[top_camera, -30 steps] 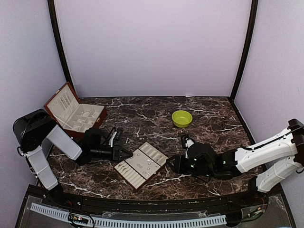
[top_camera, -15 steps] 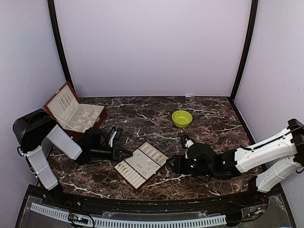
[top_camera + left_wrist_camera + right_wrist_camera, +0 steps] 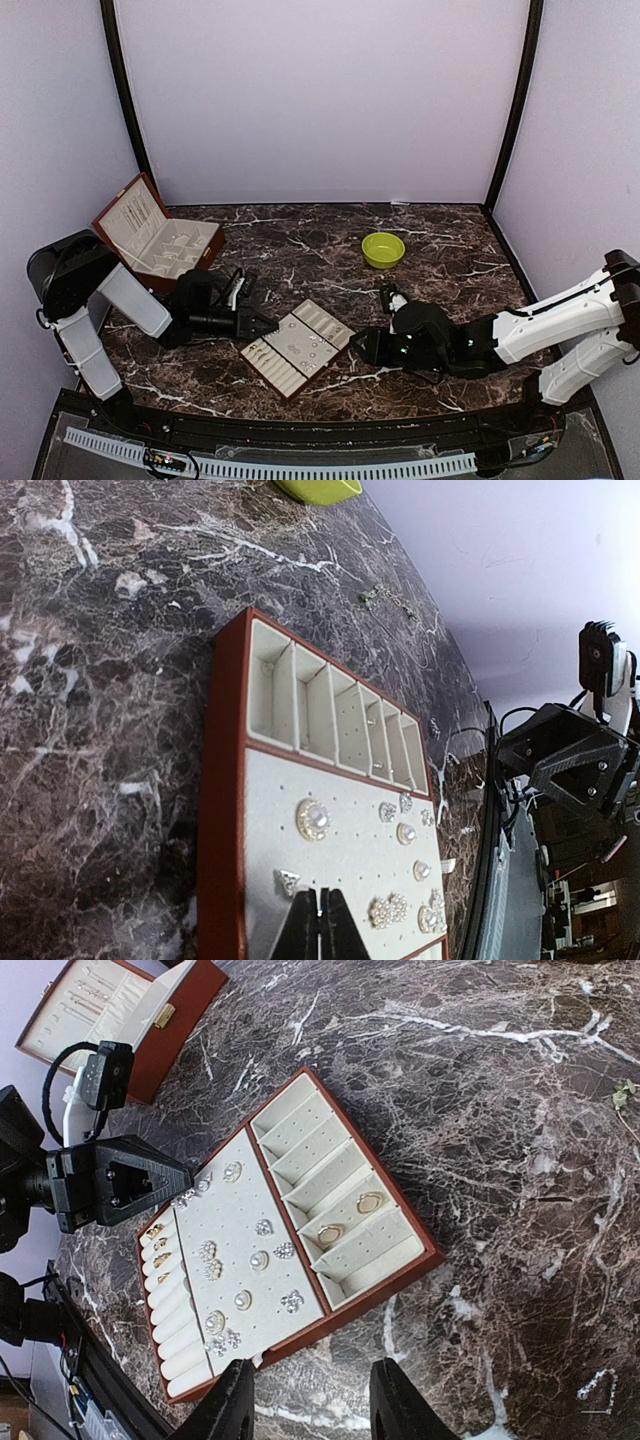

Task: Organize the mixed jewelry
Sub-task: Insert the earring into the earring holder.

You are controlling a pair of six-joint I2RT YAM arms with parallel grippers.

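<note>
While the left gripper [image 3: 321, 900] is hanging over the tray [image 3: 218, 810]: its two fingers are pressing flat together with nothing between them. The tips are pointing at the cream stud pad, and I cannot tell whether they are touching it.
Right gripper [image 3: 312, 1400]: its fingers are standing apart and empty, just off the tray's near rim, over bare marble.
On the tray: pearl and sparkly studs [image 3: 260, 1260] are sitting scattered across the flat pad. Two gold rings [image 3: 370, 1201] are lying in the same slot of the long compartments. Small gold pieces [image 3: 155, 1245] are resting among the rolls at the opposite end.
Loose on the table [image 3: 300, 235]: a thin chain [image 3: 597, 1385] is lying well apart from the tray, on the right arm's side. A small tangle [image 3: 385, 598] is lying between the tray and the bowl [image 3: 383, 249].
Bowl: lime green, sitting well beyond the tray.
Box [image 3: 160, 240]: reddish-brown, standing open at the far left, with its lid tilting back.
Arms: both are stretching low over the marble, facing each other across the tray.
</note>
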